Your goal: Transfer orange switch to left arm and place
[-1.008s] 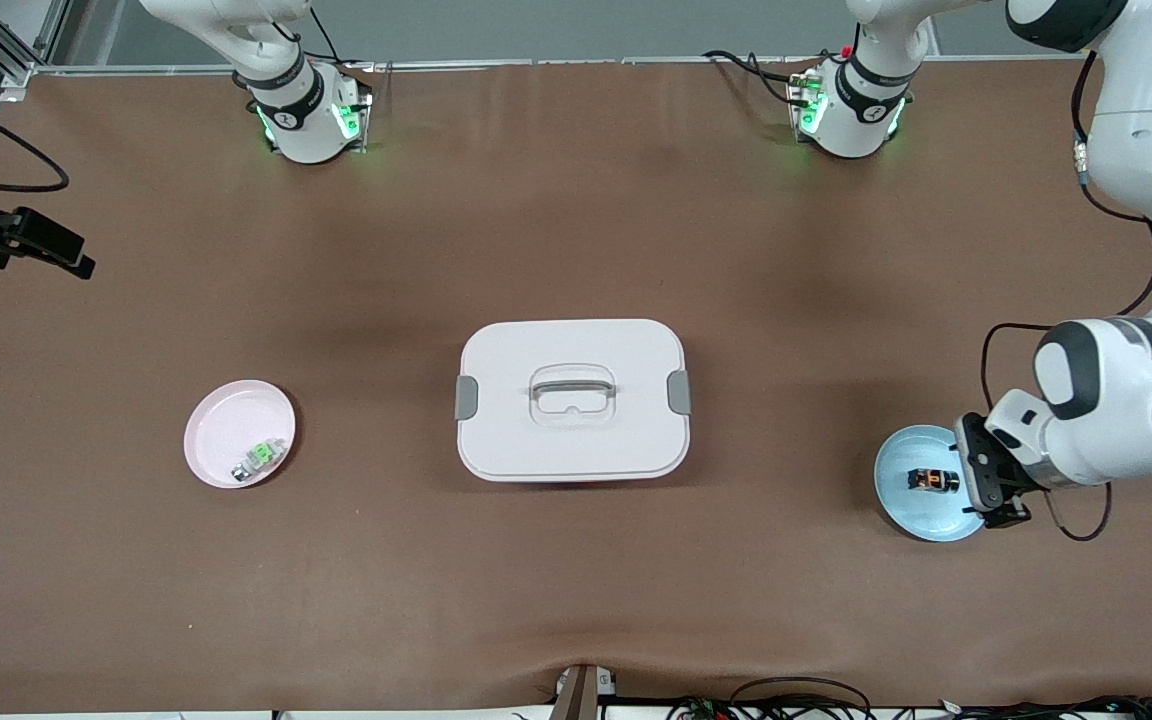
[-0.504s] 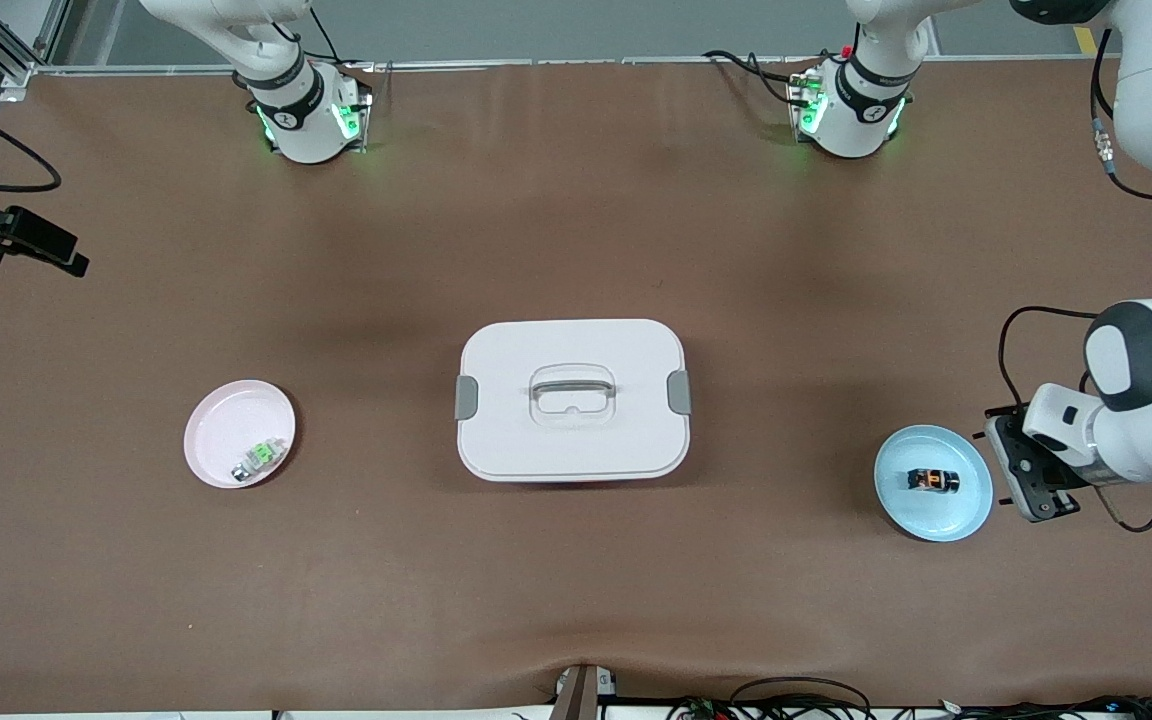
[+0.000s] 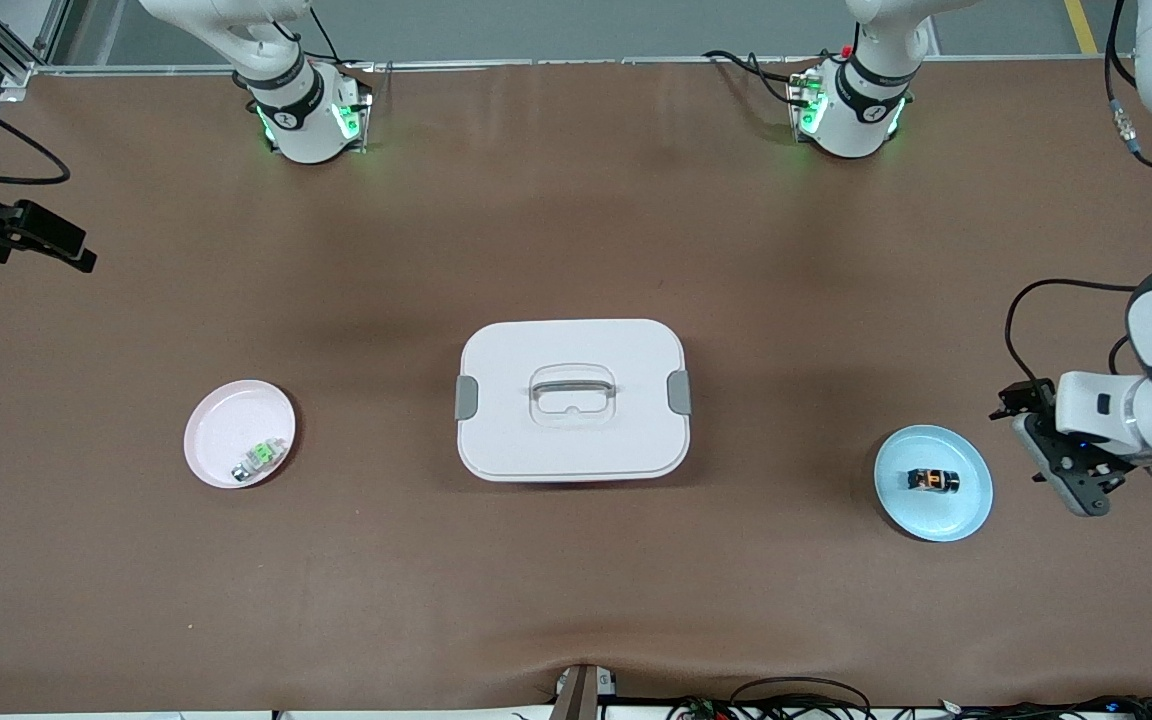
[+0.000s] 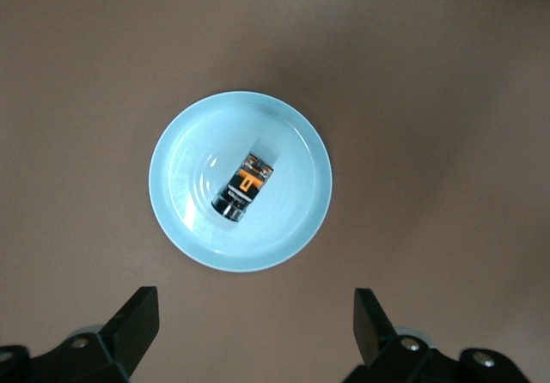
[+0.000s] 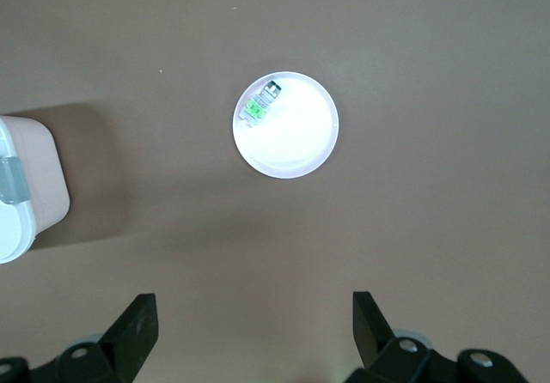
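Orange switch (image 3: 933, 481) first: only 1 of it, a tiny black oblong with an orange-brown face, lying on its side in the middle of the pale blue plate (image 3: 966, 505), untouched by either pincer.

The left pincer (image 3: 1064, 462) hangs in the air just beside that plate, over bare surface (image 3: 576, 580) at the left arm's end; its 2 fingers (image 4: 137, 319) stand spread wide with nothing between them, and the left wrist view looks straight down on the blue plate and the switch (image 4: 243, 185). The right pincer (image 5: 253, 331) is likewise spread and empty; its wrist view looks down on the pink plate (image 5: 296, 147) from high up. In the front view only a dark piece of hardware shows at the edge near the right arm's end, and I cannot tell whether that is the pincer itself.

Counting up: 2 white arms, 2 small round plates, 1 box, 2 tiny components. The pink plate (image 3: 221, 435) sits toward the right arm's end and holds 1 green-and-clear component (image 3: 258, 459) near its rim. The box (image 3: 573, 400), white with 2 grey side latches and a recessed grey handle in its shut lid, stands between the 2 plates, well apart from each.
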{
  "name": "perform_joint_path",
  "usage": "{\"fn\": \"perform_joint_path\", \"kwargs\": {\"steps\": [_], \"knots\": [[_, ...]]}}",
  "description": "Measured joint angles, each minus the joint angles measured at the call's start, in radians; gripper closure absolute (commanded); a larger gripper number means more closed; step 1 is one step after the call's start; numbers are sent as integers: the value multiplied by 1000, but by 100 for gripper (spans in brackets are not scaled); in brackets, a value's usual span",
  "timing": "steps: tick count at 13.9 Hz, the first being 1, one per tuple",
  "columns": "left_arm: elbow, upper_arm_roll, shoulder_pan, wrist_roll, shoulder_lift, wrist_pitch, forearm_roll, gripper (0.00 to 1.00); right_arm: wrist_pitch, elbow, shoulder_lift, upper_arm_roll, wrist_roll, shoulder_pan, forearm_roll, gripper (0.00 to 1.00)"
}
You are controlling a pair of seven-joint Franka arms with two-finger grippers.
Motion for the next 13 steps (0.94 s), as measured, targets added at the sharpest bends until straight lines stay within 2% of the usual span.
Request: {"fn": "perform_joint_path", "kwargs": {"steps": [9, 13], "knots": [[1, -4, 0, -314, -128, -149, -2, 0, 2, 1, -7, -5, 0, 5, 21, 0], [1, -68, -3, -604, -171, -230, -5, 0, 4, 1, -7, -2, 0, 6, 21, 0]]}}
